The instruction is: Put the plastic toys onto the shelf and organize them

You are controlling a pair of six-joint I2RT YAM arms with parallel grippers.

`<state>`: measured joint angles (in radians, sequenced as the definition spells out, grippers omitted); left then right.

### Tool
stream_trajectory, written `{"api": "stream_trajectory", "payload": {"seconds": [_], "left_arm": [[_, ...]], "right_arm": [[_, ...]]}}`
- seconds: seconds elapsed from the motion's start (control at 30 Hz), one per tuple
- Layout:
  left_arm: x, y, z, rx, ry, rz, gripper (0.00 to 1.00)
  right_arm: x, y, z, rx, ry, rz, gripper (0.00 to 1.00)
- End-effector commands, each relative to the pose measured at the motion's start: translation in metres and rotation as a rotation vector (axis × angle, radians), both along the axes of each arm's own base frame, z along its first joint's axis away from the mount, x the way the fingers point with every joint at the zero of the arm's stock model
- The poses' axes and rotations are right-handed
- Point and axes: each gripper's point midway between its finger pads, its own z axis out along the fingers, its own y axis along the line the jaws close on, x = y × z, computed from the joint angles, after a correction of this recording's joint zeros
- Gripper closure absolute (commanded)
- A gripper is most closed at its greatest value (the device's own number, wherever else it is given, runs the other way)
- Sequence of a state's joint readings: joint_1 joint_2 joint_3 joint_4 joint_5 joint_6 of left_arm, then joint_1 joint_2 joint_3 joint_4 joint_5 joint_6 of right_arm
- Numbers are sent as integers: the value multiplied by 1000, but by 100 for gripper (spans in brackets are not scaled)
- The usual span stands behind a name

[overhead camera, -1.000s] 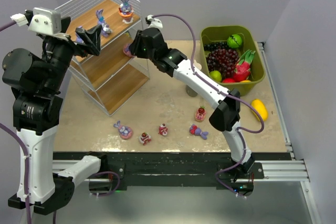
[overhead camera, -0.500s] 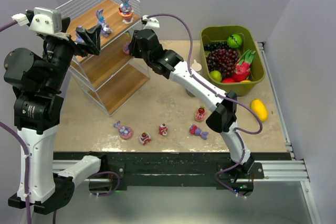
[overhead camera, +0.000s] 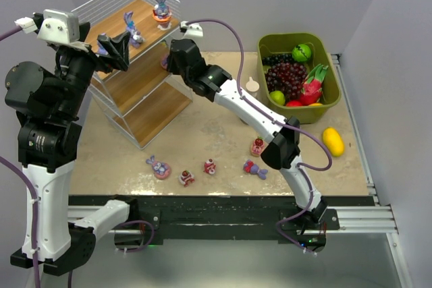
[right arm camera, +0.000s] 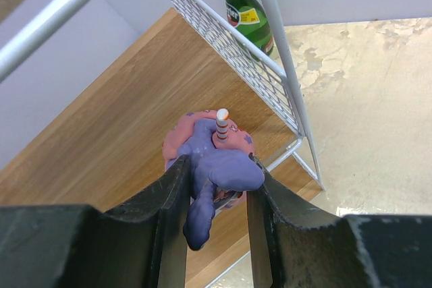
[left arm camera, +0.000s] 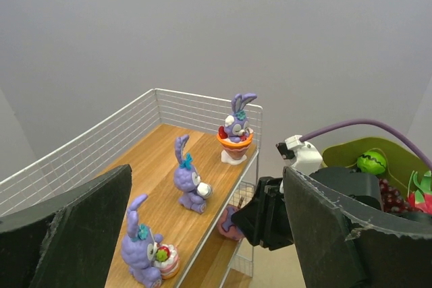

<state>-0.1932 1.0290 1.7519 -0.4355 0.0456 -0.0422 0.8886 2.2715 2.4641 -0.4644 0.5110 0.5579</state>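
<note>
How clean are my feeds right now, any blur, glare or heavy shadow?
Top external: evenly lit and sharp across the shelf, no glare. Left wrist: the left fingers are dark, soft foreground shapes; the top-board bunnies are crisp. Right wrist: the gripped purple bunny is in focus, the right fingers nearly black.

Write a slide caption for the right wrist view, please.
Right gripper clamping a purple long-eared plastic bunny on a pink round base over the white wire shelf's brown wooden board.
</note>
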Motion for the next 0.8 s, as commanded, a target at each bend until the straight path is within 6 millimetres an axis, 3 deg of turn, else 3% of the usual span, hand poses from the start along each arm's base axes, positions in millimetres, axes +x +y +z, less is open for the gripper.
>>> {"api": "stream_trajectory", "payload": {"seconds": [0.0, 0.1, 0.43, 0.77], "left_arm": [[-1, 2, 5, -6, -20, 10, 3], [-1, 2, 6, 0, -22, 12, 3], [-3, 6, 7, 8, -24, 31, 3], [-1, 7, 3, 15, -14, 42, 3]], "right_arm": [[3, -2, 32, 48, -70, -36, 68], [3, 1, 35, 64, -79, -29, 61], [6, 3, 29, 59, -72, -35, 55], [2, 8, 38, 82, -90, -1, 41]]}}
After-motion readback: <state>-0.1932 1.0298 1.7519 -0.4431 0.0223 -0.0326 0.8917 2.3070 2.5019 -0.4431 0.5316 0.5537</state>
